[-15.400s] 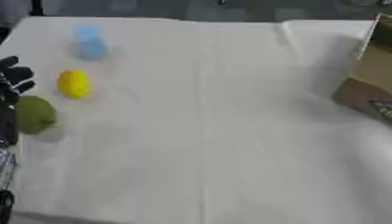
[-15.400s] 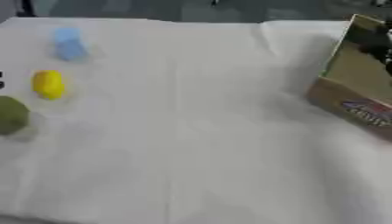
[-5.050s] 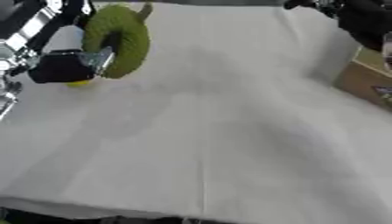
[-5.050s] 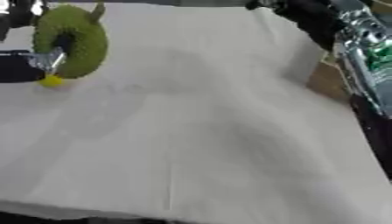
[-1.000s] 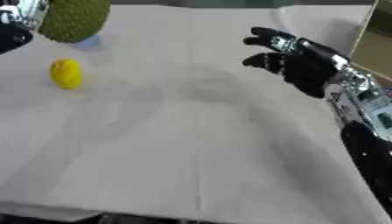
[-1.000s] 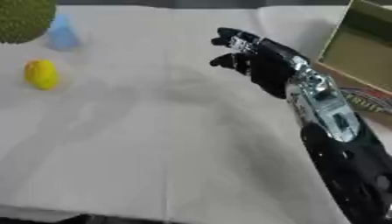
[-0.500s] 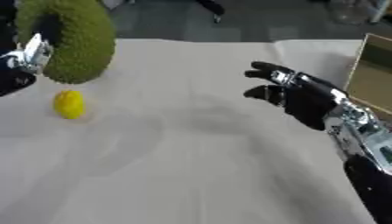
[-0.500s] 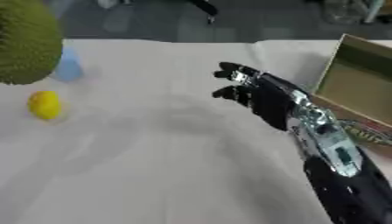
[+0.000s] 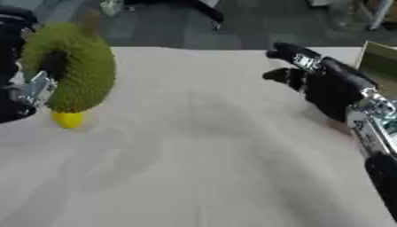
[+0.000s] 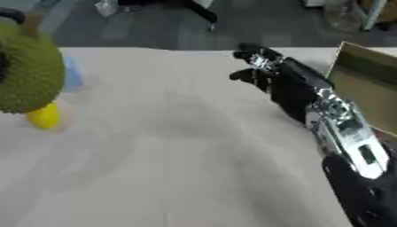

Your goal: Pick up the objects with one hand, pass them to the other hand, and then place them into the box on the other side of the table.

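A big green spiky fruit (image 9: 74,71) is held up at the left by my left hand (image 9: 27,95), whose fingers are curled round it. Below it a small yellow fruit (image 9: 68,119) lies on the white cloth. A pale blue object (image 10: 74,75) shows just behind the green fruit in the right eye view. My right hand (image 9: 314,75) hangs open over the middle right of the table, fingers stretched toward the left, well apart from the fruit. The cardboard box (image 10: 368,91) stands at the right edge behind that arm.
The white cloth-covered table (image 9: 201,168) fills the lower view. Beyond its far edge lie a dark floor and the legs of a chair (image 10: 198,11).
The camera has tilted up, so the floor beyond the table shows. The green fruit has come higher and nearer the middle; the right hand stays open, stretched leftward.
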Controlling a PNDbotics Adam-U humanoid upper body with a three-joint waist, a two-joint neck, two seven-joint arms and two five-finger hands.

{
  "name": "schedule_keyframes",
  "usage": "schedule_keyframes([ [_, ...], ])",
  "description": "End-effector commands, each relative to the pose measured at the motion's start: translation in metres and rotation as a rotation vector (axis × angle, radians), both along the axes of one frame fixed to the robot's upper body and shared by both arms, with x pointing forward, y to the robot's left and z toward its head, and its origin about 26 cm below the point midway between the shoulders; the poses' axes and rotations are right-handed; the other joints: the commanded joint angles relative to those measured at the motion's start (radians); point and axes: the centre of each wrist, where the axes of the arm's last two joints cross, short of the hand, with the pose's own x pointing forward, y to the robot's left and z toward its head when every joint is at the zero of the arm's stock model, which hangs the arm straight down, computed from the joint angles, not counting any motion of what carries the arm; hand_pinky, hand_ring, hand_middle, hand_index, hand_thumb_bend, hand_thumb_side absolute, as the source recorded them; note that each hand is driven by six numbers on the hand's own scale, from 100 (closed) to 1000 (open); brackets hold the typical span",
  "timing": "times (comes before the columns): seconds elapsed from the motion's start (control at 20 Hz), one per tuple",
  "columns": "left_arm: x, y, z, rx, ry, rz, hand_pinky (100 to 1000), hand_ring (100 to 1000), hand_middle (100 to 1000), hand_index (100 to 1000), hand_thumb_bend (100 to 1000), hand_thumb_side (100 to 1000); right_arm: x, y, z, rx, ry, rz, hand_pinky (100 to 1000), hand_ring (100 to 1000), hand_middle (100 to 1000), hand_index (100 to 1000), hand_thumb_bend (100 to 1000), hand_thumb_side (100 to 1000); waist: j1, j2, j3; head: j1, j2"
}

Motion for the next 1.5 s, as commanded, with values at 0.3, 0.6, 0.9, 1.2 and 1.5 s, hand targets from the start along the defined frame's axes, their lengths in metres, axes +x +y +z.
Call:
schedule_keyframes([
  [0.3,-0.003,-0.01,0.007,0.215,-0.09,0.029,575,463,406,447,100,223,-0.017,0.018,0.049,-0.199,-0.259,0.039,996,794,930,939,100,574,-0.01,-0.033,-0.006,0.01,0.03],
  [0.6,-0.002,-0.016,0.004,0.305,-0.167,0.073,575,473,416,450,100,160,-0.022,0.036,0.069,-0.386,-0.4,0.056,1000,807,920,931,100,564,-0.016,-0.039,-0.007,0.018,0.056],
  [0.9,-0.001,-0.025,0.0,0.363,-0.238,0.111,573,479,420,451,100,127,-0.025,0.053,0.085,-0.472,-0.513,0.077,1000,816,913,922,100,513,-0.022,-0.044,-0.007,0.018,0.068],
  [1.2,0.0,-0.033,-0.002,0.357,-0.275,0.136,572,478,420,451,100,125,-0.022,0.067,0.089,-0.525,-0.56,0.085,1000,827,914,917,100,446,-0.025,-0.048,-0.006,0.012,0.074],
  [1.5,0.001,-0.038,-0.002,0.346,-0.304,0.147,571,479,421,451,100,111,-0.018,0.078,0.09,-0.575,-0.581,0.108,1000,840,911,906,127,396,-0.026,-0.049,-0.004,0.007,0.079],
])
